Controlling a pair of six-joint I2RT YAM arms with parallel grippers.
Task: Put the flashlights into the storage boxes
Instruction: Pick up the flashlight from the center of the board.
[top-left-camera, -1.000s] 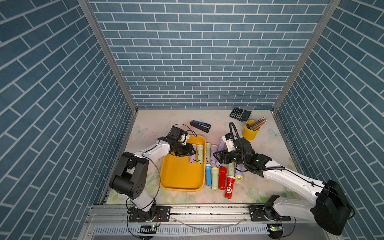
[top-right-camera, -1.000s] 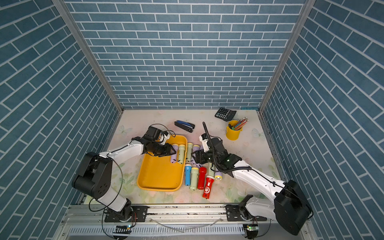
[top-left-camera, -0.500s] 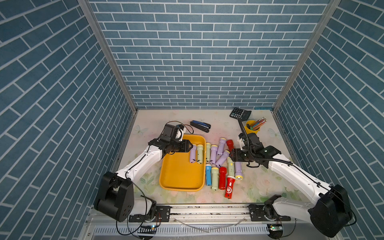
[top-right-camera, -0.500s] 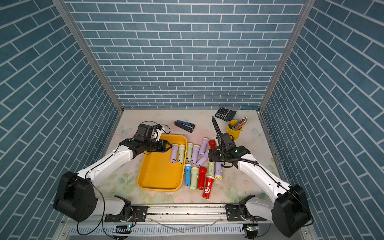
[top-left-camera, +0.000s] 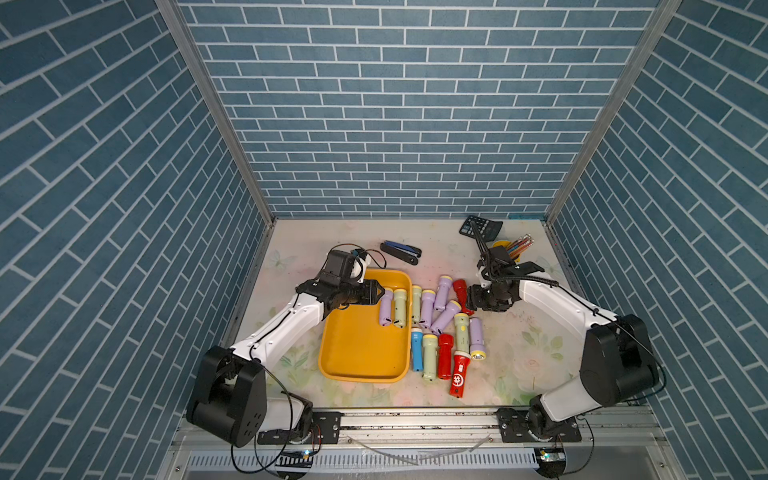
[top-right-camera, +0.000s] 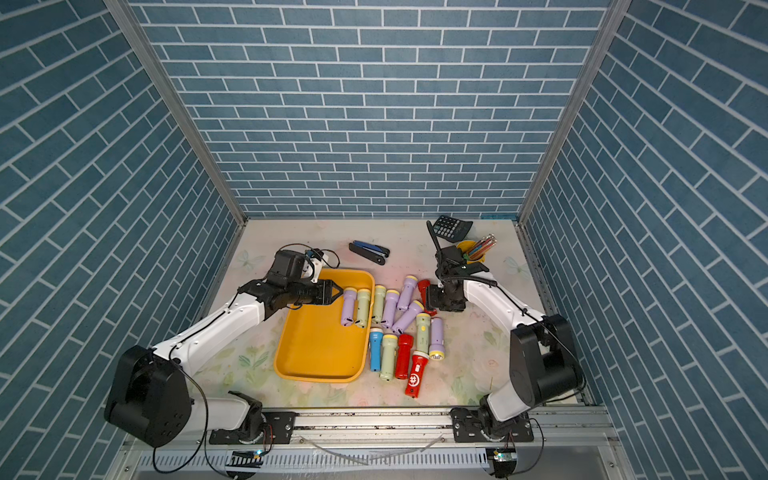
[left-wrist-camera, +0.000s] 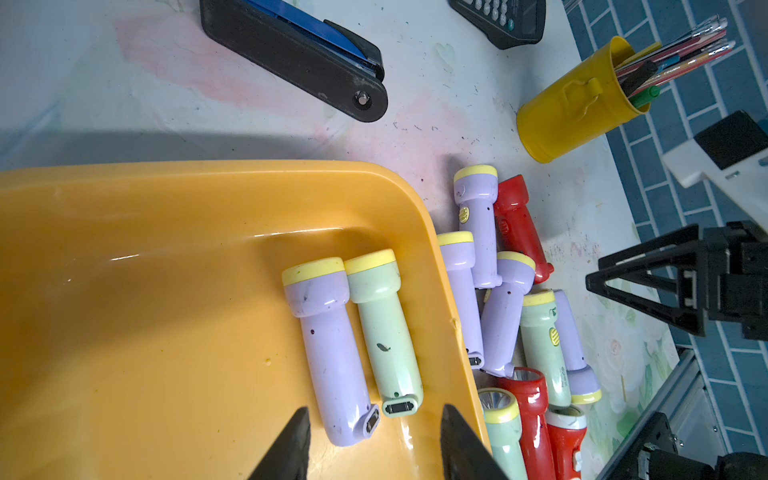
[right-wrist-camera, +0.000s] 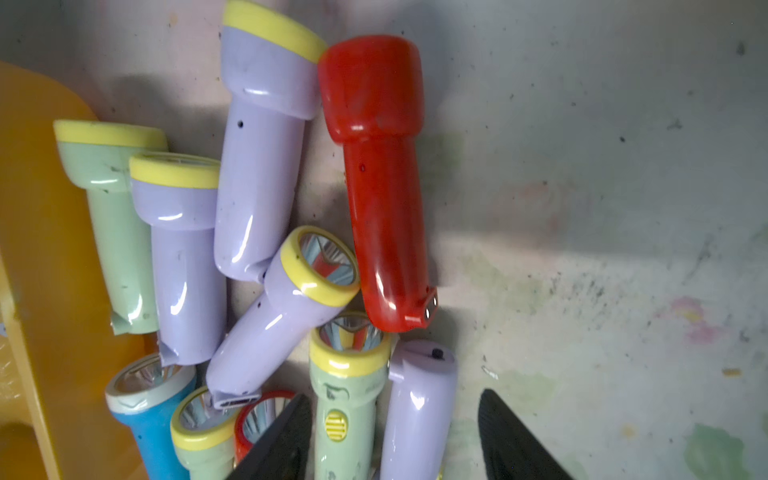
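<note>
Nearest, loose on the table right of the tray: a logo-marked red flashlight, then a row of blue flashlight, pale green flashlight and plain red flashlight. Beyond, heaped just beside the tray's right rim: six more, lilac and green, plus a far red flashlight at the heap's far right. Leaves eleven or so to move. Inside the tray, at its far right corner: only a lilac flashlight and a green flashlight, side by side, touching. Looks barely begun. Left gripper over the tray's far end, jaws parted, empty, aimed at those two. Right gripper by the far red flashlight's tail, jaws apart, grasping nothing. Farthest back: stapler, calculator, pencil cup.
</note>
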